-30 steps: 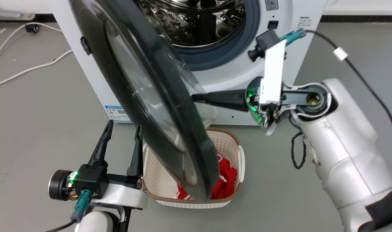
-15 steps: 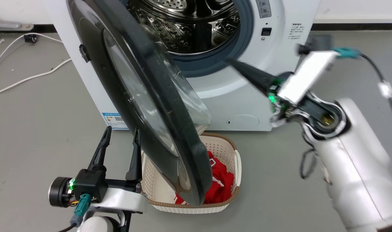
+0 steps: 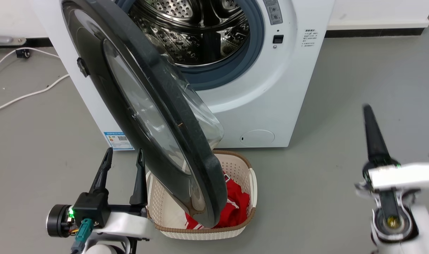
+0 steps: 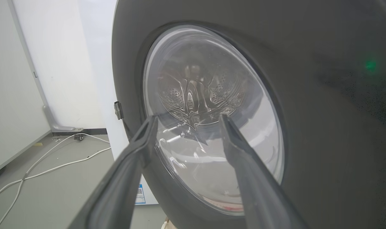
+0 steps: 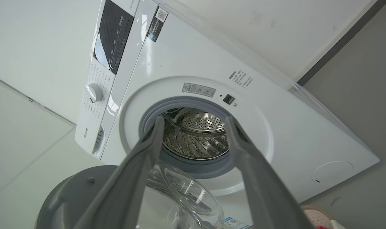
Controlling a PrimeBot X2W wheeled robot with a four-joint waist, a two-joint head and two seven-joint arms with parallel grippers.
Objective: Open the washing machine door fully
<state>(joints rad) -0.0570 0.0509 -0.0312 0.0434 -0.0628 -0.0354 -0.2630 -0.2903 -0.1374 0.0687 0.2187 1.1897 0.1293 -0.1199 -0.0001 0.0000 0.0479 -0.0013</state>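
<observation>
At seven o'clock the left gripper still waits, dark fingers spread wide and empty, just beside the outer face of the large round glossy black washing machine door. That door hangs partly swung out from the big white front-loading washing machine, its lower rim over the cream perforated laundry basket. The right gripper, reaching behind the door a second ago, has drawn back to four o'clock, well apart, fingers wide, holding nothing.
</observation>
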